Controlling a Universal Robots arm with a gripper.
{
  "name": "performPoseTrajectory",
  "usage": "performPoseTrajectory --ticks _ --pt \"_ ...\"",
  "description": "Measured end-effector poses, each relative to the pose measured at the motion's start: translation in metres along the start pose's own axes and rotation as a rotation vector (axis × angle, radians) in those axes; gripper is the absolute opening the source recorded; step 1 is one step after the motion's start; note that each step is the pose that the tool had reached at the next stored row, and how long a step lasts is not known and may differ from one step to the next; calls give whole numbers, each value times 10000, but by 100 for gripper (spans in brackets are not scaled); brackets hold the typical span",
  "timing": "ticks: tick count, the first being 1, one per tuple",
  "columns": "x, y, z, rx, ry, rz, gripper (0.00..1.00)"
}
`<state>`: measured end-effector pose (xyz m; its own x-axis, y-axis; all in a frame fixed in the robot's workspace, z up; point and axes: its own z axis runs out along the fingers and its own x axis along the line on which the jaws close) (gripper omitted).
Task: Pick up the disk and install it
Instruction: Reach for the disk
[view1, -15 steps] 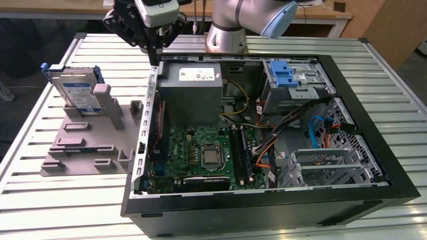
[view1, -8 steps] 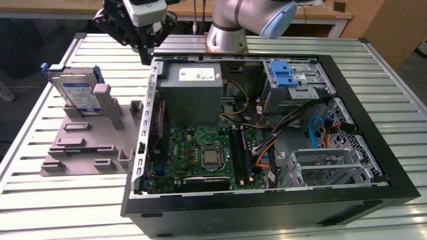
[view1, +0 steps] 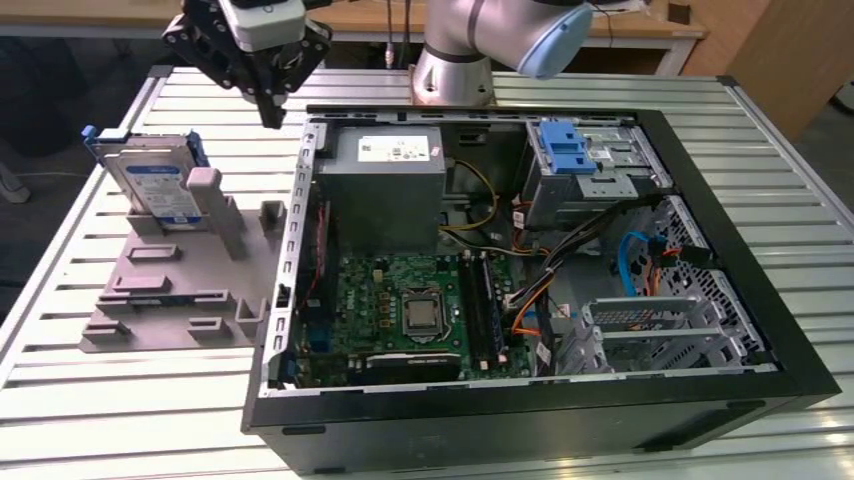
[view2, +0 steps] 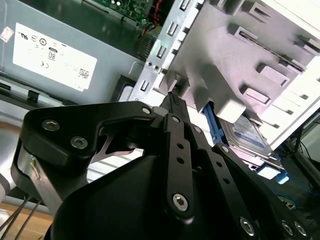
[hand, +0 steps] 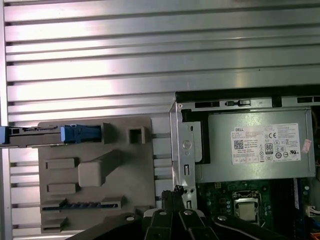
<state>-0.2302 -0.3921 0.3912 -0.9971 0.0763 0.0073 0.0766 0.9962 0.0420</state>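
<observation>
The disk (view1: 156, 187) stands on edge in a grey holder plate (view1: 174, 290) at the exterior view's left, silver with a white-and-blue label and blue rails. In the first wrist view the disk (hand: 42, 135) shows edge-on at the plate's far end, and in the second wrist view the disk (view2: 250, 135) leans behind a grey post. My gripper (view1: 274, 110) hangs above the table between the holder and the case's back corner, well clear of the disk. Its black fingers are shut together with nothing in them, as both wrist views show (view2: 174, 100) (hand: 176, 191).
An open computer case (view1: 747, 400) lies on the slatted metal table (view1: 120, 420). Inside it are a grey power supply box (view1: 387, 190), a motherboard (view1: 400, 310), loose cables and a blue clip on a metal drive cage (view1: 577, 155). The arm's base (view1: 454, 70) stands behind the case.
</observation>
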Motion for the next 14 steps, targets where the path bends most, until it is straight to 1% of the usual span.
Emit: performPoseTrajectory --ticks 4,14 --pt "91 35 8 2 14 2 11" --pt "252 120 30 1 19 1 11"
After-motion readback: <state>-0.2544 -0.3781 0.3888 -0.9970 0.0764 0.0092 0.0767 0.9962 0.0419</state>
